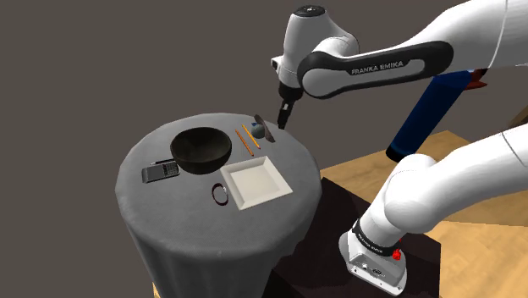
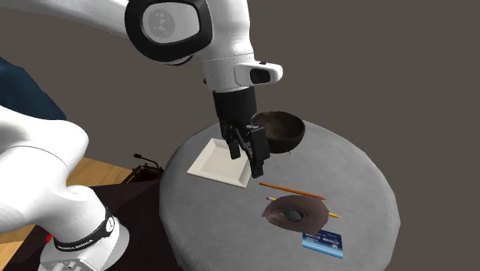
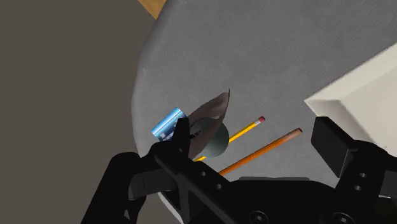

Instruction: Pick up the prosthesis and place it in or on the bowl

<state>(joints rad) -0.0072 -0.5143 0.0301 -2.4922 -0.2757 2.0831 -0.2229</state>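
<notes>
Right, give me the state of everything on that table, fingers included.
Fingers: open, empty, above the table.
Prosthesis: lying on the table, not held.
Bowl: upright, empty.
White tray: flat, empty.
Pencils: lying flat by the prosthesis.
Blue card: flat, near the table edge.

one bowl (image 1: 203, 159), one tray (image 1: 252, 181), two pencils (image 2: 292, 190), one card (image 2: 323, 244), one prosthesis (image 2: 295, 214), one ring (image 1: 221, 195) and one handset (image 1: 160, 172).

Arm (image 1: 372, 68) reaching out, elbow raised; hand (image 2: 248, 158) pointing down; fingers (image 3: 182, 137) apart, clasping nothing.
</notes>
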